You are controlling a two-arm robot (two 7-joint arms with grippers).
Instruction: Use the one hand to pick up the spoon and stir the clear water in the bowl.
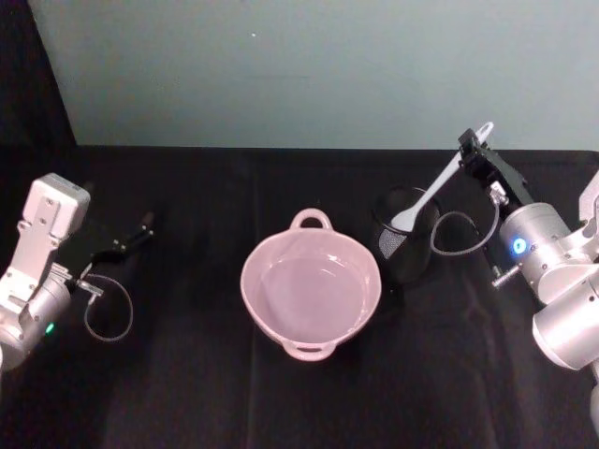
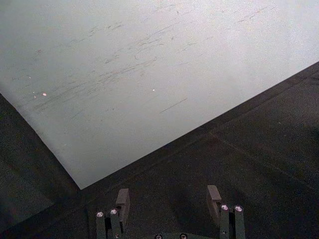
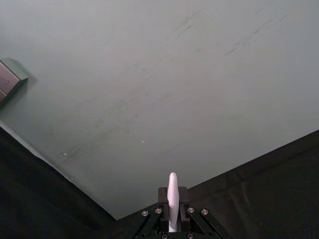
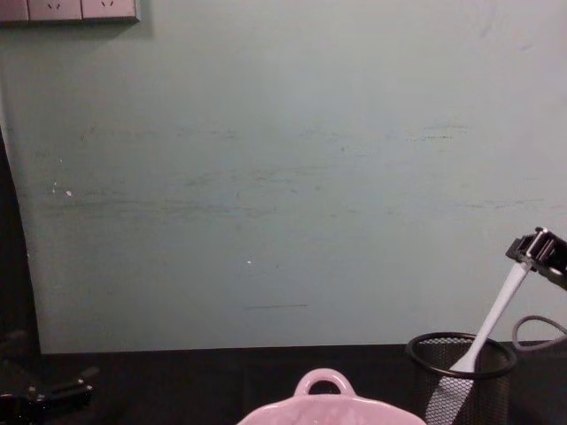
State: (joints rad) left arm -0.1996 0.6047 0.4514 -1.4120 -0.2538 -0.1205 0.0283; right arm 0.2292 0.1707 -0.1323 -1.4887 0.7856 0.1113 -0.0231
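My right gripper (image 1: 473, 150) is shut on the upper handle of the white spoon (image 1: 430, 195), which slants down with its blade inside the black wire-mesh cup (image 1: 404, 248). In the chest view the spoon (image 4: 492, 319) leans from the right gripper (image 4: 532, 252) into the cup (image 4: 461, 390). The right wrist view shows the spoon (image 3: 172, 199) edge-on between the closed jaws. The pale pink bowl (image 1: 311, 221) with clear water sits at the table's middle, left of the cup; its loop handle (image 4: 326, 382) shows in the chest view. My left gripper (image 1: 140, 229) rests open at far left, well away from the bowl.
Black cloth covers the table (image 1: 187, 393); a pale green wall (image 1: 318, 65) stands behind it. A loose cable loop (image 1: 108, 309) hangs by the left wrist, another cable (image 1: 463, 234) by the right arm beside the cup. Wall sockets (image 4: 71, 9) sit high up.
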